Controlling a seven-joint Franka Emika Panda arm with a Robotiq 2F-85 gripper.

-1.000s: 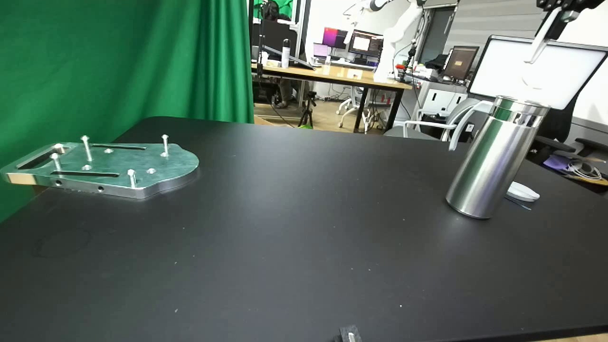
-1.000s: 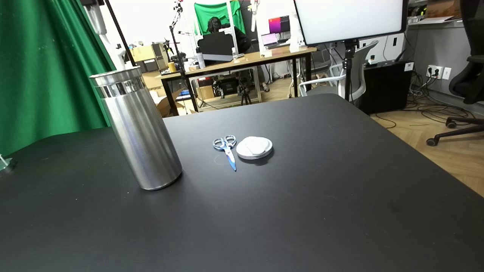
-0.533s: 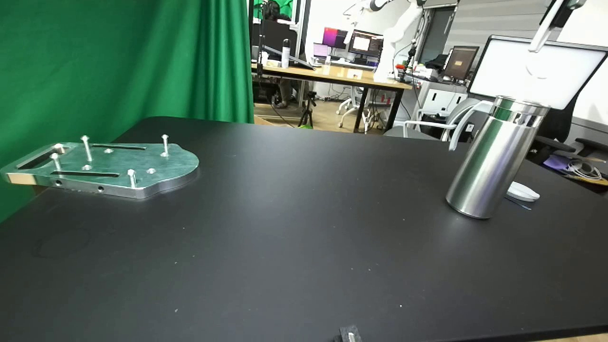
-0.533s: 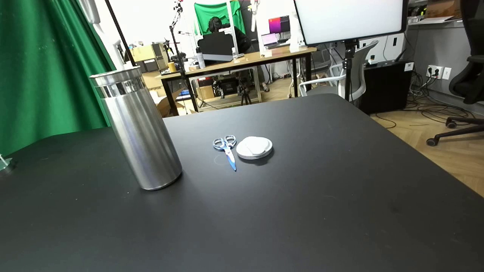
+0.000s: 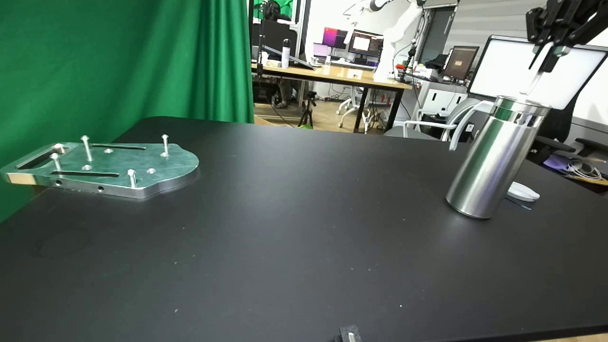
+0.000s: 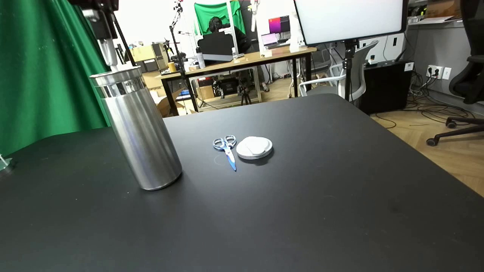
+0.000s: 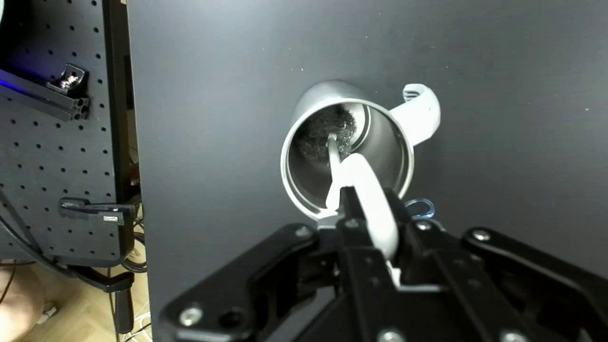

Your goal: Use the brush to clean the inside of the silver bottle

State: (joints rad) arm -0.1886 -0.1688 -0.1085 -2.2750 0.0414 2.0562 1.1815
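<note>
The fingers (image 7: 350, 209) are narrowly clamping the white-handled bottle brush (image 7: 363, 178), its bristles (image 7: 319, 135) sitting inside the silver bottle (image 6: 140, 136).

In the wrist view we have room to pass over the tabletop (image 7: 213, 142) at 9 and 12 o'clock of the bottle (image 7: 318, 97). Its handle (image 7: 420, 116) blocks us at 2, the scissors (image 7: 432, 209) at 4; the brush (image 7: 368, 190) reaches inside, leaving us a gap toward 3 o'clock.
</note>
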